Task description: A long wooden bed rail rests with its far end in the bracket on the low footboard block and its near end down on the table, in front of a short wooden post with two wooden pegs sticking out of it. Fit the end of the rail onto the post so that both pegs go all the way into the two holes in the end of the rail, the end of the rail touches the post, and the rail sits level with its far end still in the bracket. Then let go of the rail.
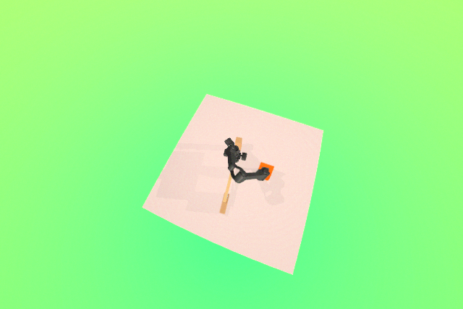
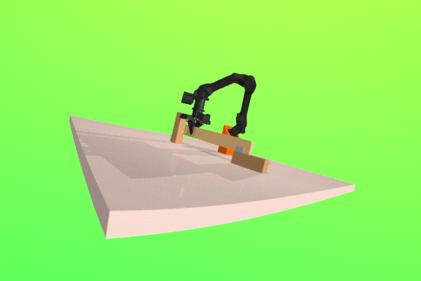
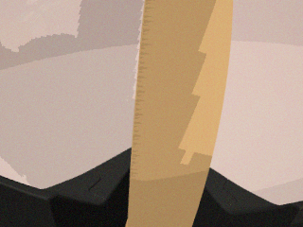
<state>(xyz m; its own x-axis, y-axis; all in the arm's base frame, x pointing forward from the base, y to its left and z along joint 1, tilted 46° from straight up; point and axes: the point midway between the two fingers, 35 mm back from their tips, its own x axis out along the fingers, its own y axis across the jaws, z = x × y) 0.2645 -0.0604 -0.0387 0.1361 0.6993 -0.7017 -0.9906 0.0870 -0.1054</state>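
The black parallel-jaw gripper (image 2: 192,127) is clamped narrowly on the long pale wooden bed rail (image 2: 219,140) near the short wooden post (image 2: 178,128), lifting that end toward the pegs while the far end rests at the low footboard block (image 2: 249,162).

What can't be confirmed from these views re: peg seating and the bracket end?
- Pegs and holes: in the exterior view the pincer covers the joint between rail and post; in the top view the arm covers it.
- Bracket seat: the grey bracket on the footboard block is too small in the exterior view to show contact.
- Rail ends: the wrist view shows only mid-rail; both ends are cut off or hidden by the pincer body.
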